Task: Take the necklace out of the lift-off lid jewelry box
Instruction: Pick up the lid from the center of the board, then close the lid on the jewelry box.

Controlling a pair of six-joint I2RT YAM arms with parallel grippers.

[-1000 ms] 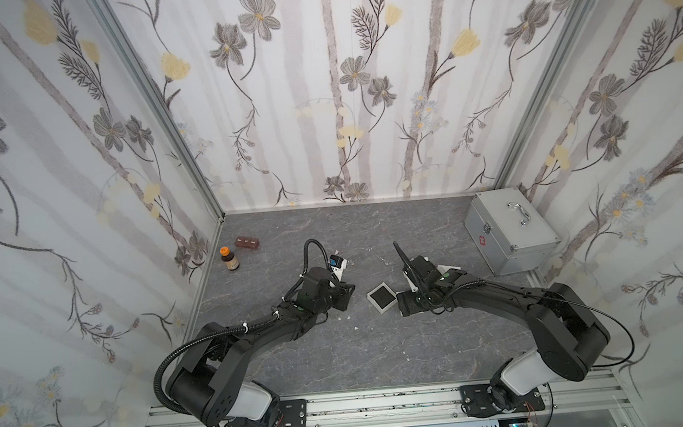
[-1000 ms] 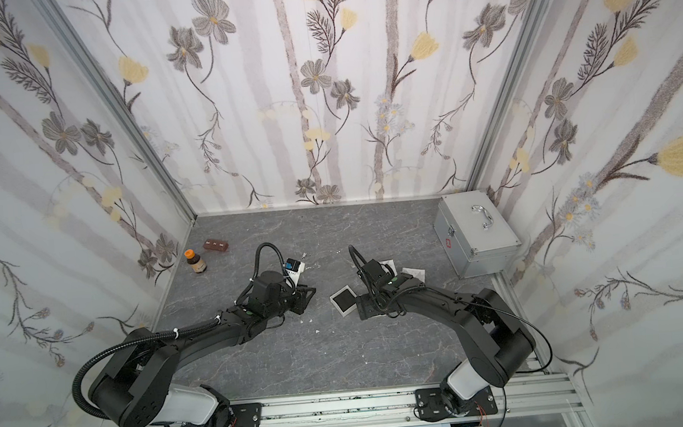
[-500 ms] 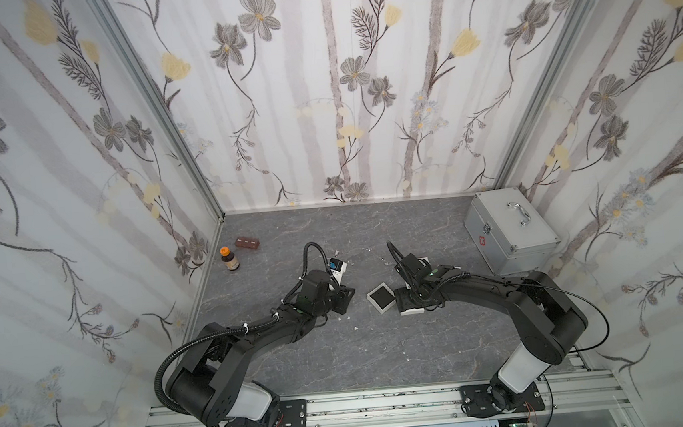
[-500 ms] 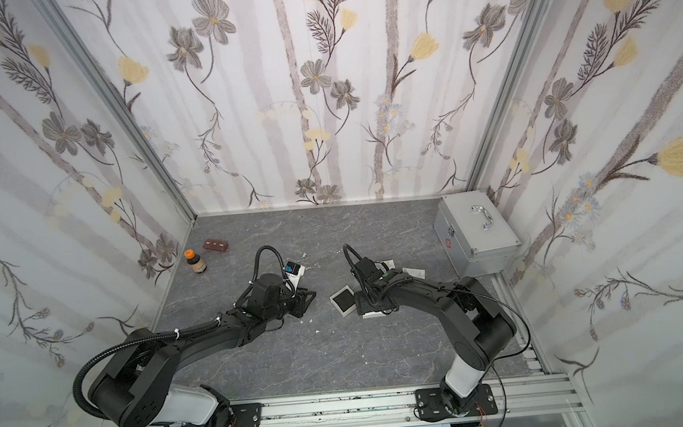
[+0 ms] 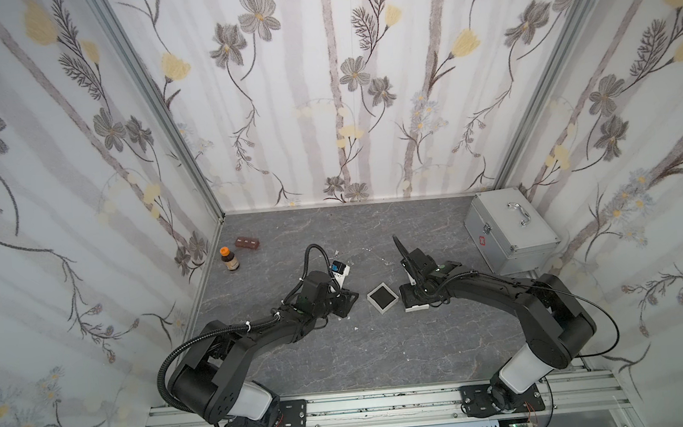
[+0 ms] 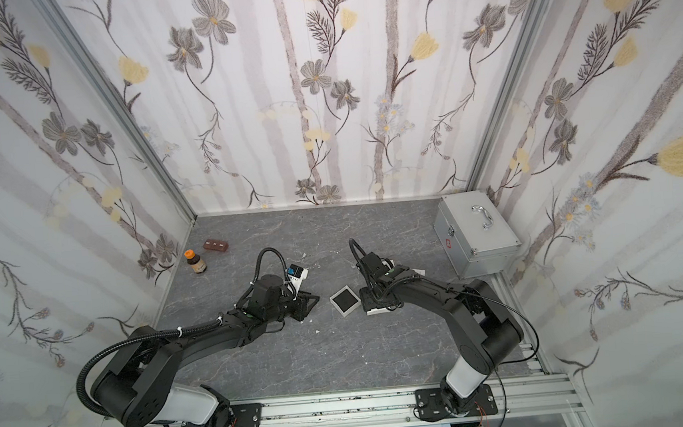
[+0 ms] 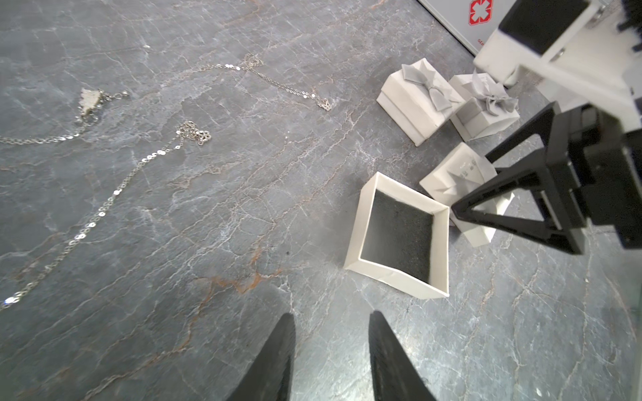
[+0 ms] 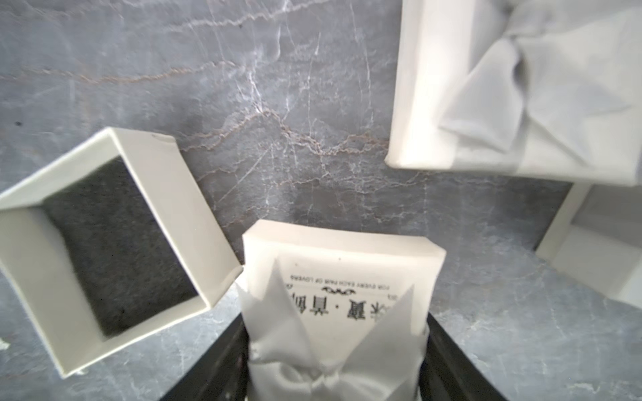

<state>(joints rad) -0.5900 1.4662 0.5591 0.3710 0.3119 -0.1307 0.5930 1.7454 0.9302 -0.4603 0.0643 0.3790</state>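
A closed white jewelry box [image 8: 344, 264] with a grey ribbon bow and printed lettering on its lift-off lid stands on the grey table; it also shows in the left wrist view [image 7: 451, 180] and in a top view [image 5: 417, 306]. My right gripper [image 8: 338, 350] [image 5: 411, 296] has one black finger pressed on each side of it. The necklace is hidden. Beside this box lies an open white box [image 8: 166, 194] [image 7: 354, 239] [image 5: 382, 296] holding only black foam. My left gripper [image 7: 331, 319] [image 5: 344, 302] hovers open and empty a little short of the open box.
Loose silver chains [image 7: 104, 205] [image 7: 264, 74] and a pendant [image 7: 90, 100] lie on the table. Two more closed bow boxes [image 7: 413, 100] [image 7: 483, 111] stand behind. A silver case [image 5: 508, 230] stands at back right, and a brown bottle [image 5: 230, 260] and a brown block [image 5: 247, 242] at back left.
My right gripper has shifted slightly away from the open box, settled over the ribboned box and narrowed its jaws onto it. The left arm has barely moved.
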